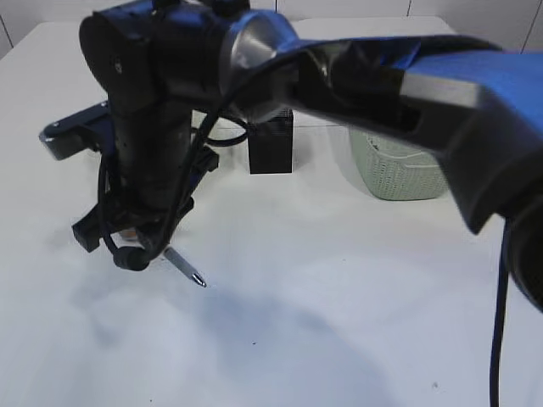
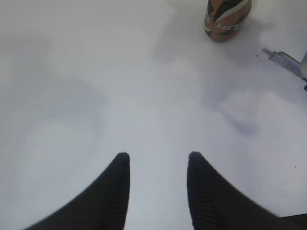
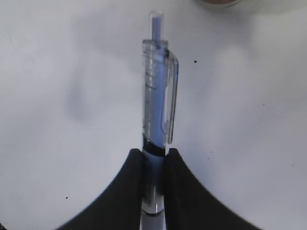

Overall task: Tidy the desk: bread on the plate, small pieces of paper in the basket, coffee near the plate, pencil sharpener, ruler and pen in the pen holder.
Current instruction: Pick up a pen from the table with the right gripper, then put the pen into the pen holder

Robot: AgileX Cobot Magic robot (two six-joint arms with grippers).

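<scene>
One pen (image 3: 156, 129) is clamped in the right tool (image 3: 153, 165), not yet in the pen holder (image 1: 271, 144); left tool (image 2: 157, 165) empty, parted above the surface (image 2: 96, 72).

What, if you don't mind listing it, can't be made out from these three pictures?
- Basket: exterior view, its contents and right part hidden by the right arm.
- Pen holder: exterior view, top covered by the arm, so its contents are hidden.
- Coffee can: left wrist view, top cut off by the frame edge.
- Pen: right wrist view, tip hidden beyond the right gripper.
</scene>
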